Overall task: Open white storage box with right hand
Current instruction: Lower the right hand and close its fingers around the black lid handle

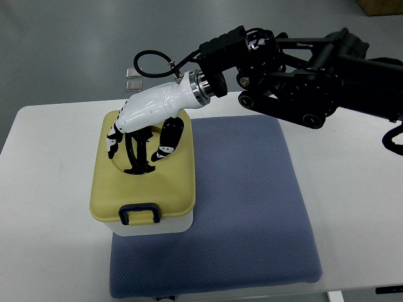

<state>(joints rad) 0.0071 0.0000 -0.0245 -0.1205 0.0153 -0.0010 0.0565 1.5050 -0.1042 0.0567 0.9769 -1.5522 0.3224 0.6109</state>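
Right hand (143, 129) rests on the box (143, 182) lid, fingers (113, 139) curled down into its oval recess, gripping nothing visibly. Box sits closed on the mat's (245, 207) left edge, latch (140, 213) facing near.

Right hand (141, 129), fingers curled downward

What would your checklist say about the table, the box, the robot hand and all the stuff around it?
Surface: white table with a blue mat on it.
Job's things: white storage box with yellow lid, lid on, dark latch at the near side, partly on the mat.
Clutter: small clear object beyond the table.
Hands: right hand over the lid, fingers curled down into its handle recess; left nothing seen.
Cables: black loop by the wrist.
Surroundings: grey floor.
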